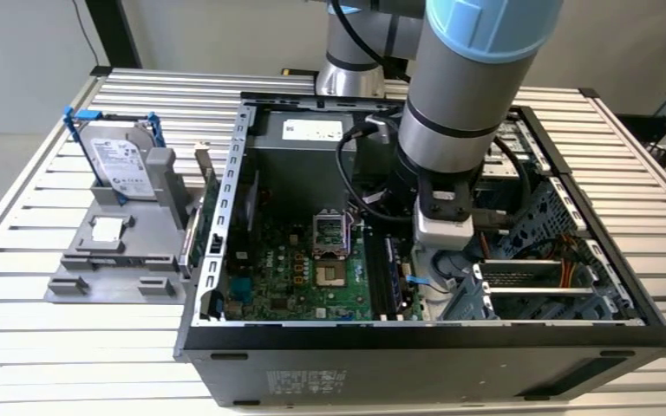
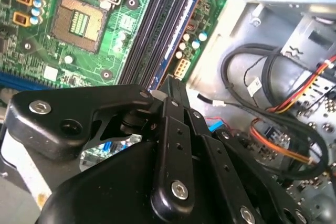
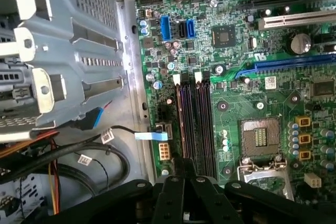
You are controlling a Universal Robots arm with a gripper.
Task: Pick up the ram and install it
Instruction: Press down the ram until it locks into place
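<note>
the black two-fingered gripper (image 2: 169,83) looks clenched, its tip just over the long black plastic memory slots (image 3: 202,124). the thin dark ram stick (image 1: 394,273) seems to stand in one of them. it is light, stiff and fragile, best held by its long edges.

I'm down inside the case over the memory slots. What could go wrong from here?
1. The gripper sits close over the memory slots; a slight misalignment might hit their white latches or the motherboard.
2. Loose black cables lie beside the slots and might snag the arm.
</note>
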